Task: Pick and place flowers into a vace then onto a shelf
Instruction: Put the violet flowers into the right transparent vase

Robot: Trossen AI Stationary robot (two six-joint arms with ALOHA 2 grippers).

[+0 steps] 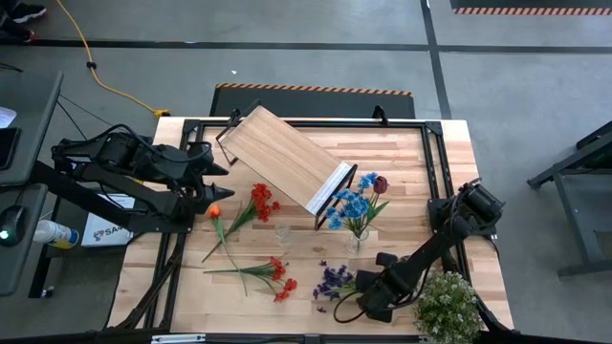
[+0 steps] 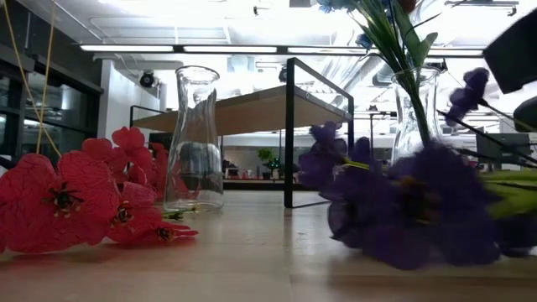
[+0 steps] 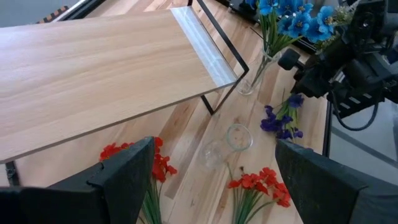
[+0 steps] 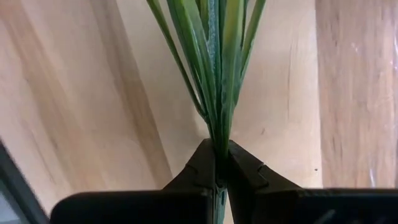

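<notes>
The right pincer [image 4: 221,163] is clamped on the green stems of the purple flowers [image 1: 334,280], gripping low on the bunch so the heads hang free and the stem ends can go into a vase first. In the high view this pincer sits low near the front of the worktop [image 1: 449,153], just beside the bushy pale plant [image 1: 446,304], with the purple heads trailing towards the middle.

An empty glass vase [image 2: 194,143] stands upright near the middle, its mouth open and clear of other things; I judge it the likely target for this bunch. A second vase [image 1: 357,239] nearby already holds blue flowers [image 1: 352,204] and a dark red one [image 1: 380,183], so part of the job looks done.

The left pincer [image 1: 212,182] hovers wide apart and empty at the worktop's left side, close to the shelf [image 1: 284,157], out of the other arm's way.

The shelf lies at an angle across the far middle of the worktop, nothing on it yet. Red flowers [image 1: 260,202], an orange one [image 1: 214,212] and more red ones [image 1: 278,277] lie flat on the wood, waiting.
</notes>
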